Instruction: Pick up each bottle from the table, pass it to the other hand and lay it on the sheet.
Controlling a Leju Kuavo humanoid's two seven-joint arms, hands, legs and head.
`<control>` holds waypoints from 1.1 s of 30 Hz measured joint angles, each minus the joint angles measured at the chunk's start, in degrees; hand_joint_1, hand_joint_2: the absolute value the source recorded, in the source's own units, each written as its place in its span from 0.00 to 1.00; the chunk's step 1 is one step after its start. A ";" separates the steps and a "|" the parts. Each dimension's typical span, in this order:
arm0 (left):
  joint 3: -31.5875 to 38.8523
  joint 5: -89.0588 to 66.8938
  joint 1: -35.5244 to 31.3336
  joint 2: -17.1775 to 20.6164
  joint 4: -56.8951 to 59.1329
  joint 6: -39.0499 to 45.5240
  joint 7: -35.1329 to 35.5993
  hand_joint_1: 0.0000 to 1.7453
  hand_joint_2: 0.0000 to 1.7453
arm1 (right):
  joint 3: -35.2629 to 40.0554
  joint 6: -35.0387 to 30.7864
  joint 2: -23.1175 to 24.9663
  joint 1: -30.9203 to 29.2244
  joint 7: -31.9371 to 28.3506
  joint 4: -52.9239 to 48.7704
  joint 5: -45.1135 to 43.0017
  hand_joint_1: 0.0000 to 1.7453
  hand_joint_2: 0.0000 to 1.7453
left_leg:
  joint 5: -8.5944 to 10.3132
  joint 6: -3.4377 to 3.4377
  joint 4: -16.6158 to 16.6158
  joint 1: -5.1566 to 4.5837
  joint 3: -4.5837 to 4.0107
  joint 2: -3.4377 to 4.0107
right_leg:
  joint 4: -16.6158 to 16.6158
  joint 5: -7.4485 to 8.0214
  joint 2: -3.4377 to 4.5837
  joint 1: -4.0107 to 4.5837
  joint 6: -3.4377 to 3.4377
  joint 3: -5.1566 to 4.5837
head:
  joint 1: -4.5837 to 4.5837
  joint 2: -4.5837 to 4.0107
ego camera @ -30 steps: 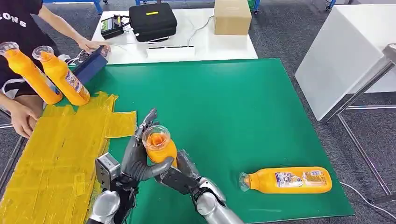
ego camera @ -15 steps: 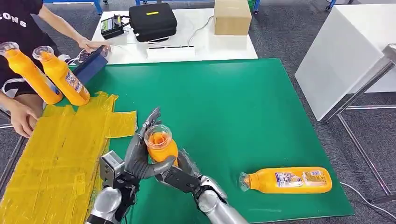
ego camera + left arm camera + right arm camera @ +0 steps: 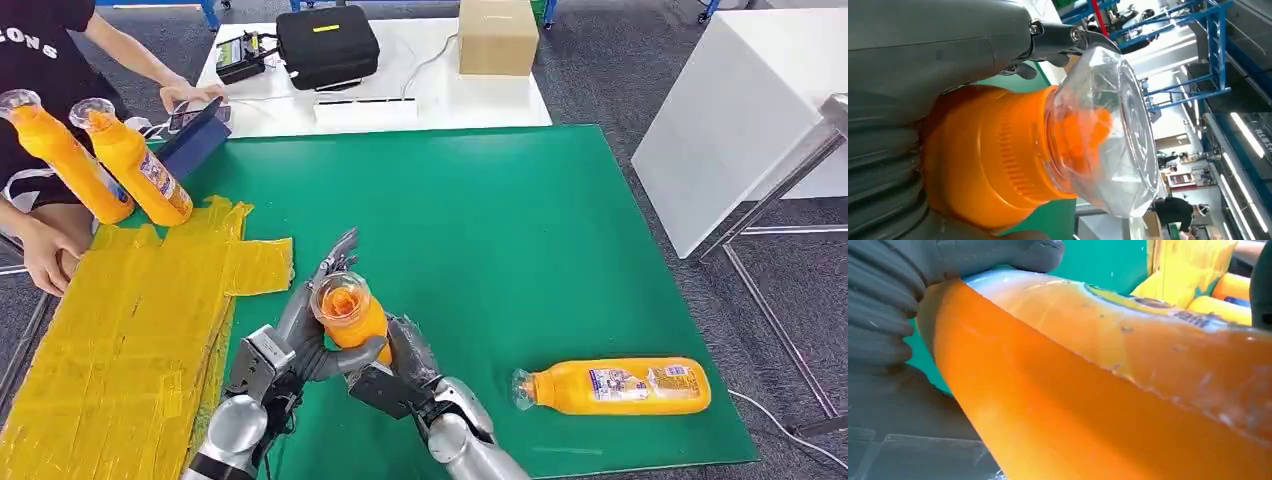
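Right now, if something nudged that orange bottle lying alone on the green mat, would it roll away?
Probably. The lying bottle rests on its rounded side on the smooth green mat, so a sideways push likely rolls it. It looks full of orange liquid, so probably fairly heavy and stiff.

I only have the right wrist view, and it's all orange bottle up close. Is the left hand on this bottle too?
Observer: Yes. In the head view the left hand wraps the held bottle near its neck, and the right hand grips lower down.
Operator: Any bottles left on the table?
Observer: One lying bottle rests on its side on the green mat, to the robot's right.
Operator: And the sheet?
Observer: The yellow sheet lies to the left. At its far edge sit a first bottle and a second bottle.
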 measured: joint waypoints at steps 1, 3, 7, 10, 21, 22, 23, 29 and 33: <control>-0.11 0.00 -0.08 0.00 0.00 0.00 0.00 0.00 1.00 | 0.00 -0.24 -0.07 0.21 0.07 -0.35 0.09 1.00 1.00 | 0.00 0.00 0.00 0.00 0.00 -0.02 | 0.00 0.00 0.00 0.00 0.00 0.01 | 0.02 0.00; -0.44 0.00 -0.19 0.00 0.00 0.00 0.02 0.00 1.00 | 0.00 -1.16 -0.09 0.78 0.26 -1.31 0.15 1.00 1.00 | 0.00 0.00 0.00 0.00 0.00 -0.03 | 0.00 0.00 -0.01 0.00 0.00 0.01 | 0.02 0.00; -0.85 0.00 -0.42 0.00 0.00 -0.05 0.13 0.00 1.00 | -0.04 -2.07 -0.22 1.45 0.39 -2.51 0.24 1.00 1.00 | 0.00 0.00 0.00 0.00 -0.01 -0.03 | 0.00 0.00 -0.01 0.00 0.00 0.01 | 0.02 0.00; -0.92 0.26 -0.46 0.00 0.00 -0.20 0.26 0.00 1.00 | -0.07 -2.56 -0.22 1.82 0.41 -3.00 0.17 1.00 1.00 | 0.00 0.00 0.00 0.00 -0.01 -0.03 | 0.00 0.00 -0.01 0.00 0.00 0.01 | 0.02 0.00; -1.84 1.47 -0.53 -0.02 0.02 -0.33 0.55 0.00 1.00 | -0.22 -3.69 -0.22 3.02 0.26 -4.83 -1.31 1.00 1.00 | 0.00 0.00 0.00 0.00 -0.02 -0.07 | 0.00 0.00 -0.03 0.00 0.00 0.01 | 0.02 0.00; -1.90 1.64 -0.52 -0.04 0.02 -0.33 0.55 0.00 1.00 | -0.35 -3.93 -0.22 3.18 0.17 -5.07 -1.99 1.00 1.00 | 0.00 0.00 0.00 0.00 -0.03 -0.08 | 0.00 0.00 -0.05 0.00 0.00 0.01 | 0.02 0.00; -1.97 1.84 -0.50 -0.04 0.02 -0.33 0.55 0.00 1.00 | -0.63 -4.24 -0.22 3.30 0.04 -5.38 -2.79 1.00 1.00 | 0.00 0.00 0.00 0.00 -0.03 -0.08 | 0.00 0.00 -0.05 0.00 0.00 0.01 | 0.02 0.00; -2.21 2.67 0.08 -0.55 0.02 -0.37 0.68 0.00 1.00 | -2.43 -4.54 -0.20 4.18 -0.96 -7.89 -6.23 1.00 1.00 | 0.00 0.00 0.00 -0.01 -0.06 -0.13 | 0.00 0.00 -0.11 -0.01 0.00 0.01 | 0.00 0.00; -2.21 2.84 0.32 -0.70 0.02 -0.40 0.68 0.00 1.00 | -3.32 -4.54 -0.22 4.30 -1.16 -8.77 -6.51 1.00 1.00 | 0.00 0.00 0.00 -0.01 -0.06 -0.16 | 0.00 0.00 -0.15 0.00 0.00 0.02 | 0.02 0.00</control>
